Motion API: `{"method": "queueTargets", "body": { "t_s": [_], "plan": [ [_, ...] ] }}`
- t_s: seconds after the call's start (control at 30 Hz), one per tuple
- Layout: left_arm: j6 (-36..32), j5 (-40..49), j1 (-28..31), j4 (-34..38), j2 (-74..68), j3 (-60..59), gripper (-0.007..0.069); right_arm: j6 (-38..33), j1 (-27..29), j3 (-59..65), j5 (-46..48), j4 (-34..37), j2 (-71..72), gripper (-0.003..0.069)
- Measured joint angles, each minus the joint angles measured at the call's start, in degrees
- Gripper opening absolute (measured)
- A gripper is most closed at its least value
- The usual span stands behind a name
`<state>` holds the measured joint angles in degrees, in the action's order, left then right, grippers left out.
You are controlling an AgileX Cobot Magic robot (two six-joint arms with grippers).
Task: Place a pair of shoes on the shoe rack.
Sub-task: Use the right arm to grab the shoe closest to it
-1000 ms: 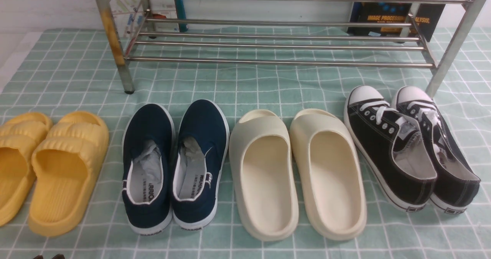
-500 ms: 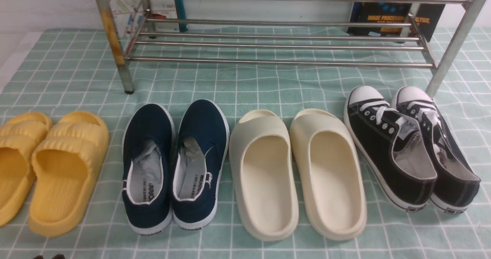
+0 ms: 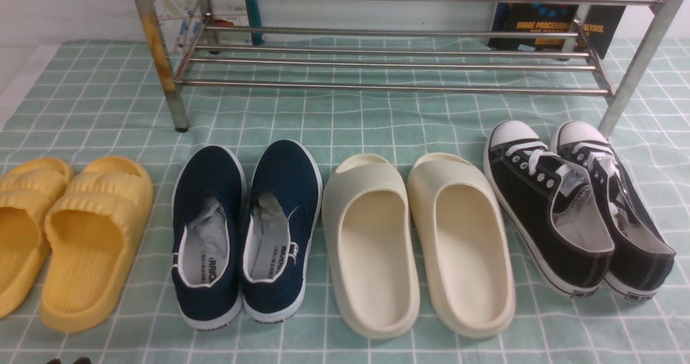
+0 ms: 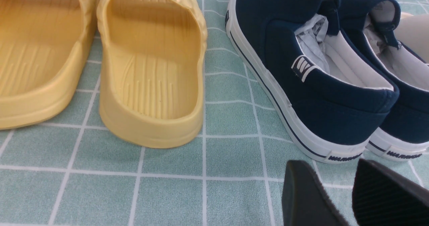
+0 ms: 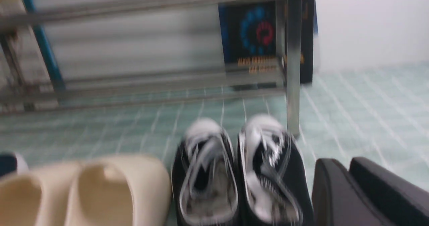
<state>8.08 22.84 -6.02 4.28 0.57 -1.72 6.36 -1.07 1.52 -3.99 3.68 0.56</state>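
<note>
Right gripper (image 5: 348, 164) first: it was held well above the cloth with nothing in it, jaws close side by side. That wrist picture was badly smeared, so I could not tell whether they met or stood a little apart. Dead ahead of it sat the sneakers (image 3: 577, 207), heels toward it, down on the cloth (image 3: 345, 121) and not yet on the rack (image 3: 388, 87).

The pair touched along their inner sides. Their long axes ran front to back, with the toes canted a little to the robot's left. The toe caps lay just beside the rack's right front leg (image 3: 630, 83).

Left gripper (image 4: 330, 163) was empty, jaws a narrow gap apart, just behind the heels of the navy slip-ons (image 4: 318, 85). The yellow slippers (image 4: 150, 72) lay beside those. The cream slippers (image 3: 420, 245) stood between that gripper and the sneakers, so the right arm looked much the nearer, with a forward reach onto the heels.

The front view laid out the whole row and the bare rack bars but showed no right gripper. The right wrist view did show it, and how squarely it faced the pair. The left wrist view never caught the sneakers.
</note>
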Motion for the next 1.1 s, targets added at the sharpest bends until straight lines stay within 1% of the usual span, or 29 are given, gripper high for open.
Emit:
{"method": "queueTargets", "body": {
  "t_s": [0.03,0.07,0.1,0.13,0.17,0.2,0.23,0.27,0.37,0.4,0.47,0.53,0.57,0.6,0.73,0.77,0.8,0.87,0.9,0.97,1.0,1.03,1.07,1.1],
  "plan": [
    [0.0,0.0,0.0,0.0,0.0,0.0,0.0239,1.4,0.0,0.0,-4.3,0.1,0.0,0.0109],
    [0.0,0.0,0.0,0.0,0.0,0.0,0.0239,1.7,0.0,0.0,-5.8,0.1,0.0,0.0110],
    [0.0,0.0,0.0,0.0,0.0,0.0,0.0239,4.9,0.0,0.0,-11.5,0.1,0.0,0.0111],
    [0.0,0.0,0.0,0.0,0.0,0.0,0.0239,6.2,0.0,0.0,-14.2,0.2,0.0,0.0112],
    [0.0,0.0,0.0,0.0,0.0,0.0,0.0239,6.2,0.0,0.0,-14.2,0.3,0.0,0.0112],
    [0.0,0.0,0.0,0.0,0.0,0.0,0.0239,9.0,0.0,0.0,-19.4,0.3,0.0,0.0112],
    [0.0,0.0,0.0,0.0,0.0,0.0,0.0239,10.3,0.0,0.0,-21.6,0.0,0.0,0.0111],
    [0.0,0.0,0.0,0.0,0.0,0.0,0.0239,10.7,0.0,-0.2,-22.2,-0.2,0.0,0.0110],
    [0.0,0.0,0.0,0.0,0.0,0.0,0.0239,12.0,0.0,-3.5,-21.5,-3.7,-0.9,0.0073],
    [0.0,0.0,0.0,0.0,0.0,0.0,0.0239,12.2,0.0,-7.9,-18.4,-6.2,-2.5,0.0031],
    [0.0,0.0,0.0,0.0,0.0,0.0,0.0239,12.4,0.0,-14.9,-12.5,-10.7,-6.3,0.0005],
    [0.0,0.0,0.0,0.0,0.0,0.0,0.0239,12.5,0.0,-22.7,-4.9,-15.0,-11.6,0.0005],
    [0.0,0.0,0.0,0.0,0.0,0.0,0.0239,12.5,0.0,-23.5,-4.1,-15.8,-12.8,0.0005],
    [0.0,0.0,0.0,0.0,0.0,0.0,0.0239,12.5,0.0,-29.9,2.6,-19.1,-18.1,0.0007],
    [0.0,0.0,0.0,0.0,0.0,0.0,0.0239,12.6,0.0,-37.9,16.0,-21.8,-29.2,0.0008],
    [0.0,0.0,0.0,0.0,0.0,0.0,0.0239,12.6,0.0,-41.2,23.3,-21.3,-36.4,0.0008],
    [0.0,0.0,0.0,0.0,0.0,0.0,0.0239,12.1,0.0,-42.5,27.8,-20.4,-39.7,0.0010],
    [0.0,0.0,0.0,0.0,0.0,0.0,0.0239,9.3,-0.3,-45.2,35.4,-16.2,-47.7,0.0011],
    [0.0,0.0,0.0,0.0,0.0,0.0,0.0239,9.0,-0.4,-45.7,36.1,-15.6,-48.4,0.0011],
    [0.0,0.0,0.0,0.0,0.0,0.0,0.0239,2.1,-3.1,-49.2,44.0,-6.9,-58.8,0.0025],
    [0.0,0.0,0.0,0.0,0.0,0.0,0.0239,1.5,-3.4,-49.8,44.4,-6.3,-59.4,0.0027],
    [0.0,0.0,0.0,0.0,0.0,0.0,0.0239,-2.9,-5.8,-52.0,46.7,-1.6,-64.8,0.0053],
    [0.0,0.0,0.0,0.0,0.0,0.0,0.0239,-3.4,-6.1,-52.6,47.2,-1.1,-65.5,0.0062],
    [0.0,0.0,0.0,0.0,0.0,0.0,0.0239,-7.0,-8.5,-55.1,48.0,2.1,-70.6,0.0111]
  ]
}}
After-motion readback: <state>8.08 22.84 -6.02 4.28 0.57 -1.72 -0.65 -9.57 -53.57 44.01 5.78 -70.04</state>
